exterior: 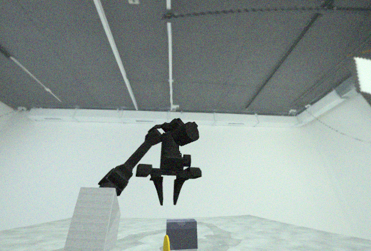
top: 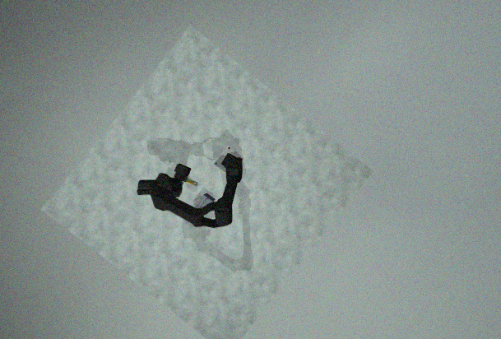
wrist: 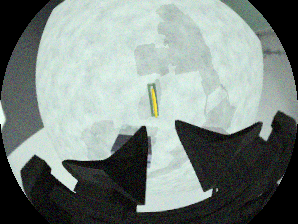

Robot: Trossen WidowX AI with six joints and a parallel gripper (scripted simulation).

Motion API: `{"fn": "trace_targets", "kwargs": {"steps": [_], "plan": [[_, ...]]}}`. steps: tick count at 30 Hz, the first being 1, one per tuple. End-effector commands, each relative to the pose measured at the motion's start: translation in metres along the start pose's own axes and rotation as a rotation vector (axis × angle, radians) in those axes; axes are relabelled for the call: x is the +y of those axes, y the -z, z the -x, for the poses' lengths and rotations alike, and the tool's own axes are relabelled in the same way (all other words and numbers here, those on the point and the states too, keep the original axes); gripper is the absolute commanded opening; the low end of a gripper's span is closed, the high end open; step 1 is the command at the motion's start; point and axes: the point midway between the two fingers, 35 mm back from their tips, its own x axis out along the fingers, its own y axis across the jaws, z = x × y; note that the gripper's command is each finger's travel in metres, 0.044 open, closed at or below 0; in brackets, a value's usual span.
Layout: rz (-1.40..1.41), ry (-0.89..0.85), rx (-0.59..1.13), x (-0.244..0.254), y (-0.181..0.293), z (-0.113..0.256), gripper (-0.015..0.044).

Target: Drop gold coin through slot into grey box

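The gold coin point(top: 190, 181) point(exterior: 166, 242) point(wrist: 155, 103) stands on edge in the dark-green holder point(wrist: 149, 93), seen from above in the wrist view. The closed grey box point(top: 204, 200) point(exterior: 182, 236) point(wrist: 121, 143) stands close to the holder; the arm and a finger partly cover it, and its slot cannot be made out clearly. My gripper point(exterior: 168, 205) point(wrist: 160, 126) points down with its fingers partly open and nothing between them. It hangs well above the coin and the box. Its fingertips are hidden in the top view.
The arm's base point(top: 233, 160) stands to the left of the box in the exterior view. A tall pale block point(exterior: 89, 216) stands at the lower left of the exterior view, in front of the arm's lower part. The arm's links pass over the box in the top view.
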Motion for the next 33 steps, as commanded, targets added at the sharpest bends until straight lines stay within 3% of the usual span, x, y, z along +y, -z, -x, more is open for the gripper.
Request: {"fn": "trace_targets", "kwargs": {"steps": [1, 6, 33], "plan": [[-0.03, 0.005, 0.014, 0.0, 0.001, -0.002, 0.0161], [-0.029, 0.004, 0.015, 0.0, 0.001, -0.037, 0.0161], [-0.029, 0.003, 0.014, 0.0, -0.002, -0.079, 0.0161]]}}
